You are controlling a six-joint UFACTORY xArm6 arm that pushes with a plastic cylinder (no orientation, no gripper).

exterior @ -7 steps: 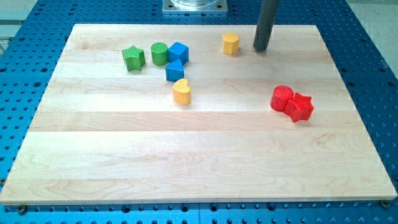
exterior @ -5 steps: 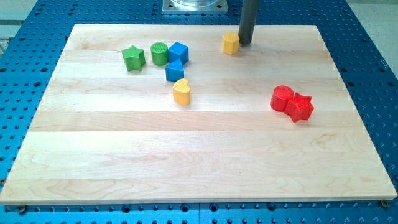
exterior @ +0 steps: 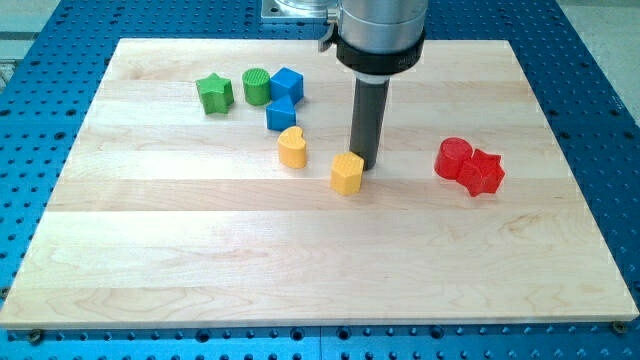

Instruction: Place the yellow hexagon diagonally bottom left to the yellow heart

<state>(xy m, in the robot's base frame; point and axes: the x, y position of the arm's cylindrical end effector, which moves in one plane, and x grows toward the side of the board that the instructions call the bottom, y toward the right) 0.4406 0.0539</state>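
The yellow hexagon (exterior: pixel 347 173) lies near the board's middle, to the lower right of the yellow heart (exterior: pixel 292 148). My tip (exterior: pixel 364 163) touches the hexagon's upper right side. The rod rises from there to the arm's dark collar (exterior: pixel 378 40) at the view's top. The heart stands just below the blue blocks.
A green star (exterior: pixel 214 92), a green cylinder (exterior: pixel 256 86) and two blue blocks (exterior: pixel 286 83) (exterior: pixel 281 113) cluster at the upper left. A red cylinder (exterior: pixel 453 157) and a red star (exterior: pixel 483 172) touch each other at the right. The wooden board (exterior: pixel 320 270) lies on a blue perforated table.
My tip has swept down and to the left from the board's top edge, pushing the yellow hexagon from the top to a spot lower right of the heart.
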